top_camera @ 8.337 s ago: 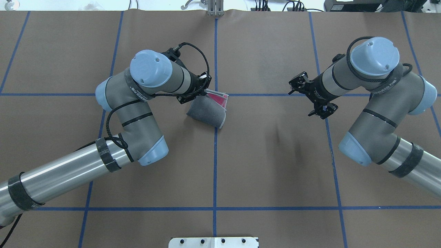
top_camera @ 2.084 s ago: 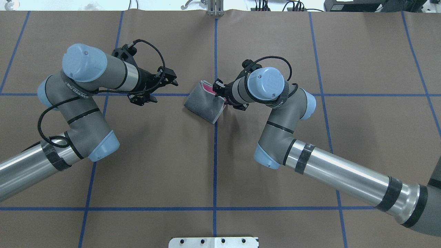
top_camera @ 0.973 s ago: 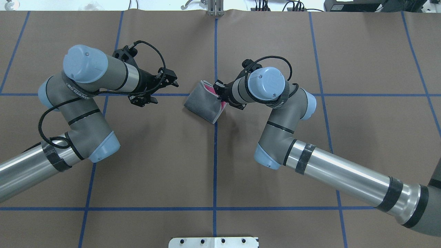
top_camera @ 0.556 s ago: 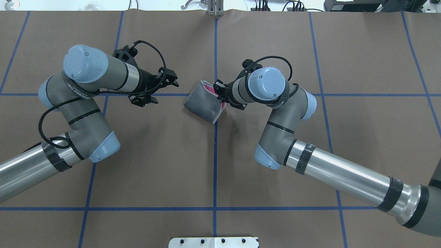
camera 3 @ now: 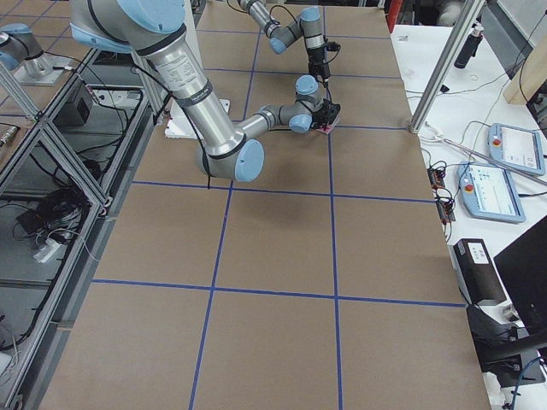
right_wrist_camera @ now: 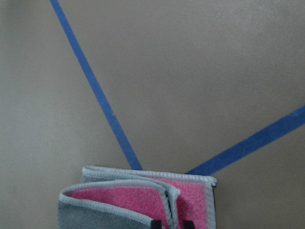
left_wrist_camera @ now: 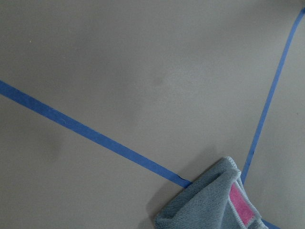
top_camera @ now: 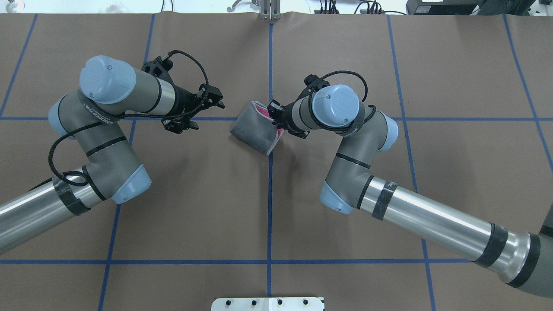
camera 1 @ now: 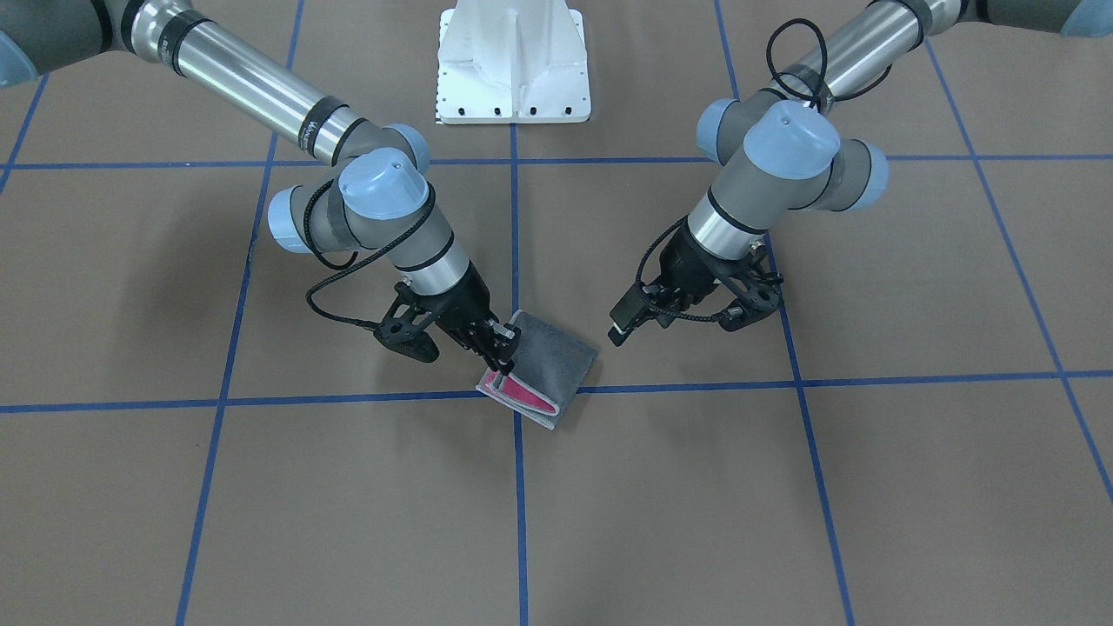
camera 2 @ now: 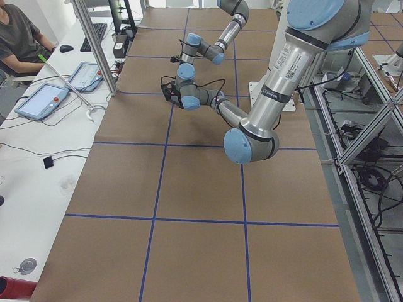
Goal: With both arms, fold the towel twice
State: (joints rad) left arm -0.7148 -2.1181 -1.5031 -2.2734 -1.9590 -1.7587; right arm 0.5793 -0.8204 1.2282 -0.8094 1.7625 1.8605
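The towel [top_camera: 254, 128] lies folded on the brown table at the crossing of two blue tape lines, dark grey face out, pink inside along its open edge [camera 1: 520, 393]. My right gripper [top_camera: 276, 121] is at that open edge, jaws nearly together on a pink layer [camera 1: 502, 363]. The right wrist view shows its fingertips [right_wrist_camera: 155, 223] on the stitched layers of the towel [right_wrist_camera: 143, 198]. My left gripper [top_camera: 204, 112] is open and empty, apart from the towel on its other side [camera 1: 633, 317]. The left wrist view shows only a towel corner [left_wrist_camera: 209, 205].
The white bolted pedestal base [camera 1: 511, 69] stands at the robot's side of the table [top_camera: 268, 303]. Blue tape lines [top_camera: 269, 194] grid the brown table cover. An operator [camera 2: 19, 38] and control tablets [camera 2: 41, 100] sit beyond the far table edge.
My left gripper has let go of the towel and drawn back to the left. My right arm came across and closed on the towel's open edge. In the last second nothing visibly moved.
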